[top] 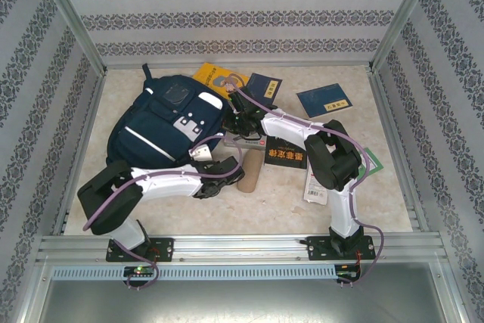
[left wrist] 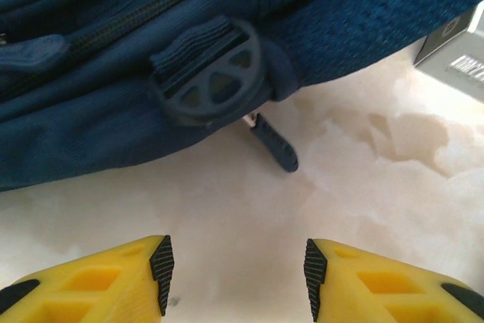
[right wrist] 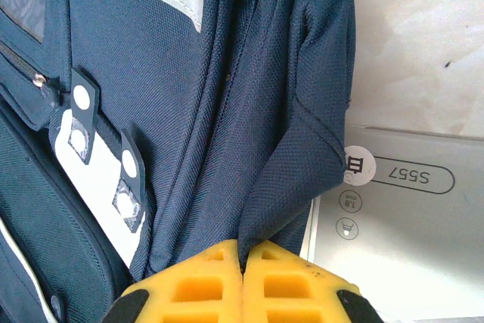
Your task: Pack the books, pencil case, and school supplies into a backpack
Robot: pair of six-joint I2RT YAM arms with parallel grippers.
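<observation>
On the marbled table (left wrist: 363, 202), our right gripper (right wrist: 242, 247) pinches the backpack (right wrist: 227, 111), probably to tension its fabric. Our left gripper (left wrist: 237, 270), jaws apart, faces a zipper pull (left wrist: 276, 147).

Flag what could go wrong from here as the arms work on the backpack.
The right gripper pinches only a thin fold of the backpack, so a pull may slip it free.
The left gripper stands open short of the small zipper pull, which hangs from the backpack; closing could miss it.
The grey box lies close beside the pinched fabric and may get dragged.
</observation>
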